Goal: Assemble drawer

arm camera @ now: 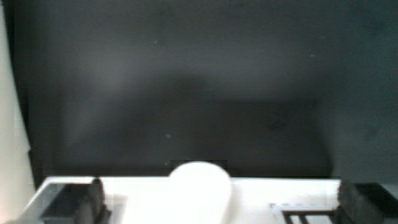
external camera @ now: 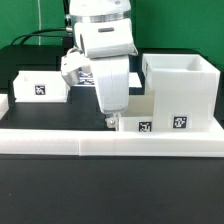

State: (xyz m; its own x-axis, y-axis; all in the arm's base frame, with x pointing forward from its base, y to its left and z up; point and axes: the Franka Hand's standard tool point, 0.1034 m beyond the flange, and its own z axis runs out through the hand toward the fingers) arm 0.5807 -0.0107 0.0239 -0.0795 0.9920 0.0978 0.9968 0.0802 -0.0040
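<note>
Wrist view: the pincer (arm camera: 217, 203) stands open, its two dark fingers (arm camera: 71, 205) far apart at opposite sides of the frame. Between them sits a smooth white plastic surface with a rounded white shape (arm camera: 199, 184) rising from it; whether the fingers touch that plastic cannot be told. Beyond lies the matte black desk (arm camera: 196, 90). In the exterior view the pincer (external camera: 109, 121) points straight down from the glossy white arm, its tips low over the desk (external camera: 30, 115) and just beside a small tray (external camera: 140, 126) — a low, square-edged white box with a black-and-white square tag on its front wall. That tray lies on the exterior view's right of the pincer and sits against the tall casing (external camera: 182, 85), a hollow, cube-like white shell with thin walls, an open top and its own tag low on the front. A second tray (external camera: 40, 86) — also white, boxy and tagged — rests well apart on the exterior view's left. A long, low white rail (external camera: 60, 143) runs across the front of the desk.
</note>
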